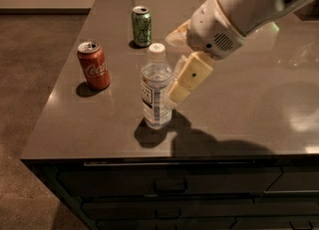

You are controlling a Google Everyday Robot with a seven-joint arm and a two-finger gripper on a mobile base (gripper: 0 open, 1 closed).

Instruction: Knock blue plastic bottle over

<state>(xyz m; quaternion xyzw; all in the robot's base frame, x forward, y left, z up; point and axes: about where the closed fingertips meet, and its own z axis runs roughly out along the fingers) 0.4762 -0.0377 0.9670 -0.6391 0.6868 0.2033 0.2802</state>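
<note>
Just beside the bottle (156, 89), the wide-spread gripper (173, 68) may push low, merely sliding it upright toward the red can (93, 67).

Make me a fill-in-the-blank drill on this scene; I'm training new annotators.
1. The blue plastic bottle stands ____ on the counter.
2. The hand is beside the bottle, on its ____ in the picture.
3. The soda can behind the bottle is ____ in colour.
4. The red can stands to the ____ of the bottle in the picture.
Missing words: upright; right; green; left.
</note>
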